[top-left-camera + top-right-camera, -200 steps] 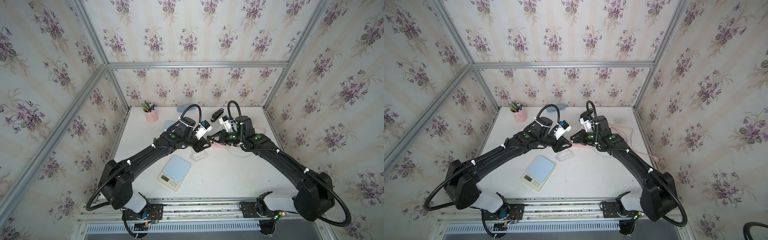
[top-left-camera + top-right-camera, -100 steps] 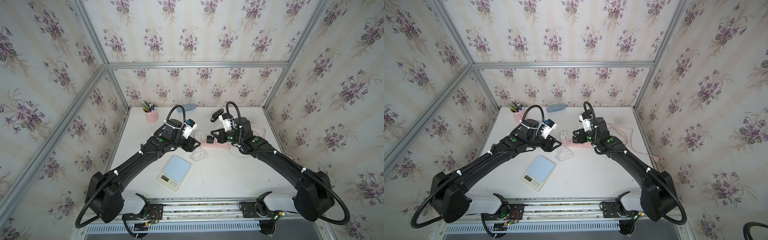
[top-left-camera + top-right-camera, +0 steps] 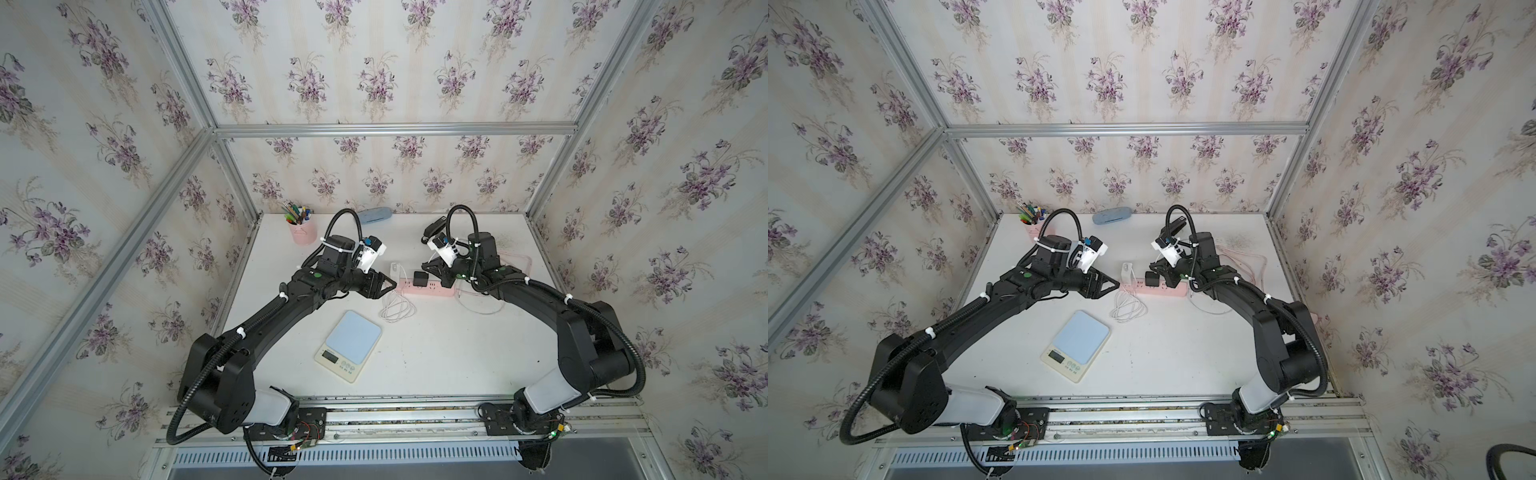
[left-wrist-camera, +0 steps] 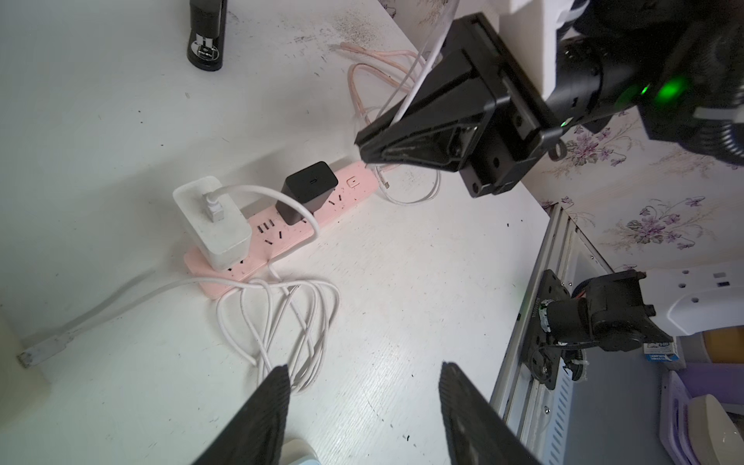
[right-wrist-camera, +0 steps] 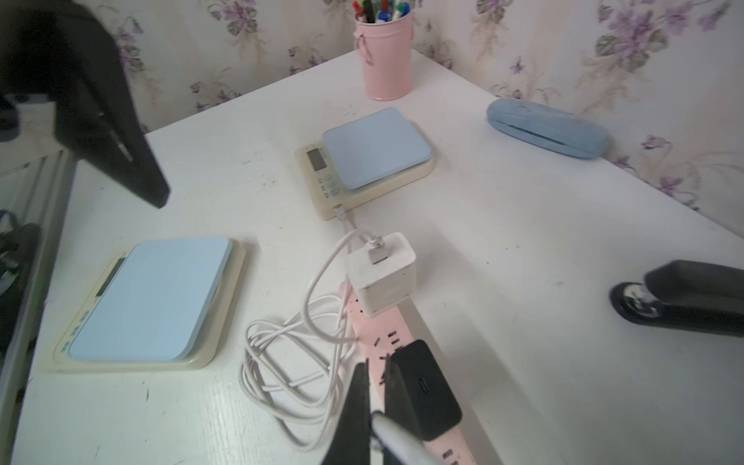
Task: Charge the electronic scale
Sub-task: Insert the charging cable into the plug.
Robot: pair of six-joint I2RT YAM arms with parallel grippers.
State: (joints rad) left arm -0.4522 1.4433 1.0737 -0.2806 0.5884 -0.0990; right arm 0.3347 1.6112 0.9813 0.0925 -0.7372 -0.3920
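— Two tools well above the surface, tips turned toward each other along the pink power strip. Left tool first: spread wide, holding nothing, raised just short of the strip's end and of the loose coil of white cable.

— And the right tool?

— Pinched narrow, tips well above the strip, right beside the black adapter. White strand lying against its fingers. Gripped or merely alongside, cannot tell.

— Outward from there?

— White charger seated in the strip's end nearest the left tool. White cable plugged into its top face, looped on the surface beside the strip, then off to the electronic scale.

— Reaching it?

— Cable end right at the side wall, by the button panel, in the right wrist view. Fully seated or not, cannot tell. Out of sight in both top views.

— Only one scale?

— No. Second scale, blue plate up, lying flat nearer the front rail, apart from the coil.

— Farther back?

— Pink pen cup in the rear corner on the left arm's side. Blue case against the back wall. Black stapler behind the right tool.
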